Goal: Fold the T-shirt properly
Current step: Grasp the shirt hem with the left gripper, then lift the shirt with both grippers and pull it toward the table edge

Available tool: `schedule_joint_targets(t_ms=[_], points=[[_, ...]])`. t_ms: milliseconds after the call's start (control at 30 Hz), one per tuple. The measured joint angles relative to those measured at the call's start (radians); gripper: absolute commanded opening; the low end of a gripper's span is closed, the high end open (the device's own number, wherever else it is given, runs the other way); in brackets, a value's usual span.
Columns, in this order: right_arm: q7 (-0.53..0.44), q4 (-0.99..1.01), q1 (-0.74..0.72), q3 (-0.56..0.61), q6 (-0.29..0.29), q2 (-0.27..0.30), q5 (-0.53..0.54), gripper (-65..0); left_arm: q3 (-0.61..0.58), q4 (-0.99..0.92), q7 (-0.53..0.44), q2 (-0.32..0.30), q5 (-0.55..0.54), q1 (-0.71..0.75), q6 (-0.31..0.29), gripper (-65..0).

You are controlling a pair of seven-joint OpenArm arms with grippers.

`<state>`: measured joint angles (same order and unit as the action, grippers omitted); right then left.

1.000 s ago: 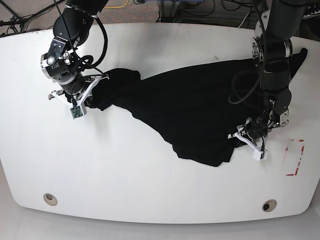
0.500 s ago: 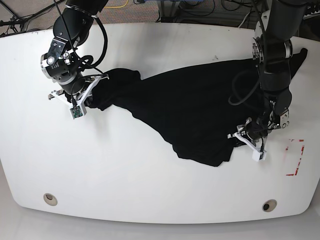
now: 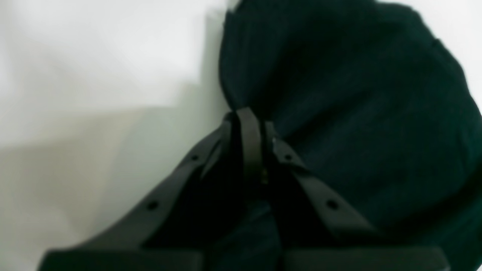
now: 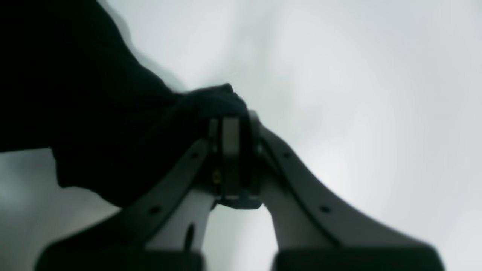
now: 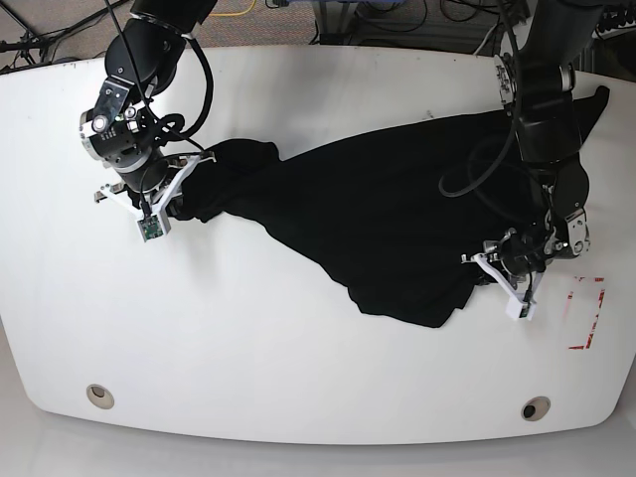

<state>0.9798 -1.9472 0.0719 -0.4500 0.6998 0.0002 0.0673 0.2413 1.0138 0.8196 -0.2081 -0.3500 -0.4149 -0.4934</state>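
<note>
T-shirt (image 5: 378,224) spread in base view, wrist views show pinched cloth

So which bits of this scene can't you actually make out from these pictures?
- Collar lettering on the T-shirt: not findable in the base view; the cloth is bunched and uniformly black.
- Cloth beside the far right corner of the shirt: base view, covered by the left arm.
- Left tool tips: left wrist view, blurred against dark cloth.
- Right tool: right wrist view, out of focus; how much cloth it pinches is unclear.
</note>
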Motion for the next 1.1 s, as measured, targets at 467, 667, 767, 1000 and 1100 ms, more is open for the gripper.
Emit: schedule_joint_targets(t_ms=[467,667,767,1000,1100], points=[[0.001,0.112,-0.103,0.004,0.0,0.0,-0.004,-62.9,0.132,0.487,0.276,0.004,-0.008,0.1,-0.004,-65.0],[0.001,0.152,-0.16,0.005,0.0,0.01,-0.008,-62.9,0.188,0.636,0.364,-0.004,-0.002,0.099,-0.004,-65.0],[0.001,0.171,-0.196,0.006,0.0,0.026,-0.003,-62.9,0.191,0.685,0.38,-0.003,-0.002,0.094,-0.004,-65.0],[0.008,0.25,-0.327,0.006,0.0,0.07,-0.003,-62.9,0.187,0.718,0.391,-0.026,-0.011,0.011,-0.005,-65.0],[0.008,0.258,-0.375,0.006,0.0,0.088,0.001,-62.9,0.194,0.74,0.391,-0.035,-0.009,-0.023,-0.005,-65.0]])
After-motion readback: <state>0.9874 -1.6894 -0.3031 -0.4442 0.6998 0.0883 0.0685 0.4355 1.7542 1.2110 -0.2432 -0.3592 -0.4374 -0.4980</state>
